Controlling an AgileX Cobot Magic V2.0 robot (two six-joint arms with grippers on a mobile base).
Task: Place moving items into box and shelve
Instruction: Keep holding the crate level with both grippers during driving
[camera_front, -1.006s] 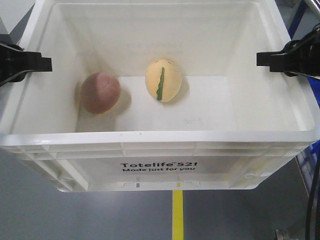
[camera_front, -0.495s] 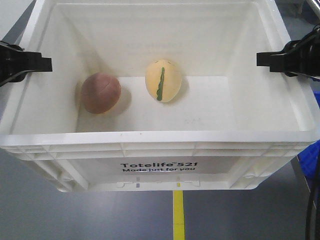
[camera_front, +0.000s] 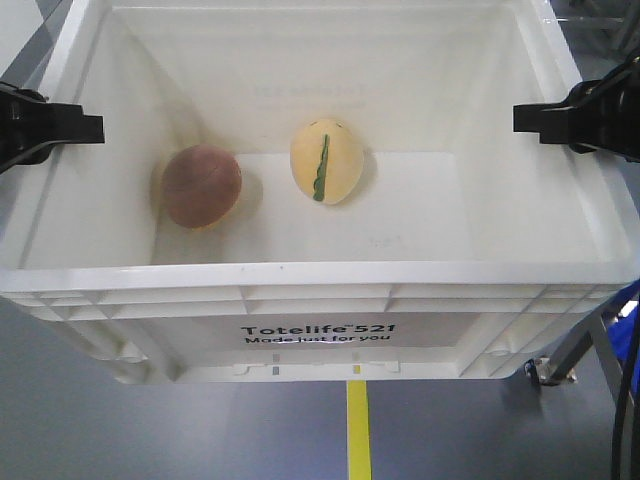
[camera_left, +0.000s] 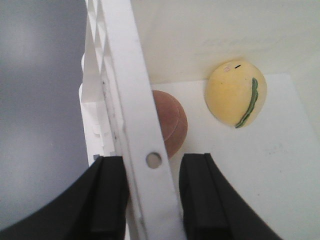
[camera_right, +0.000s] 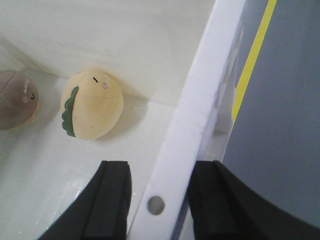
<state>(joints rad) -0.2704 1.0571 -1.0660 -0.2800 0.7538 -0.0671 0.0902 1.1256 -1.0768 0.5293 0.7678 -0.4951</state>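
The box hangs above the floor with no surface under it, carried only by its two side rims. Both moving items already lie on its bottom, so the part left appears to be shelving.

Hazards, in order of size:
- Box drop. Each grip covers a short stretch of narrow rim. If one arm leads the other or the spacing between them changes, the rim may twist out of a grip and the box may fall.
- Box strike. A metal frame leg stands close to the lower right corner of the box. A swing toward that side could knock the corner and jolt the grips.
- Load shift. The pinkish-brown ball and the yellow egg shape rest loose, near each other toward the left and middle of the bottom, apart from the right wall. Any tilt or sudden stop would likely send them rolling, and the weight would move with them. The walls are high, so spill-out looks unlikely.

Pose:
- The left hand straddles the left rim, one finger outside the wall and one inside, closed onto the plastic.
- The right hand clamps the right rim the same way, with its inner finger over the box bottom.
- Seen from the front, the two hands sit at about equal height on opposite sides and the box looks level
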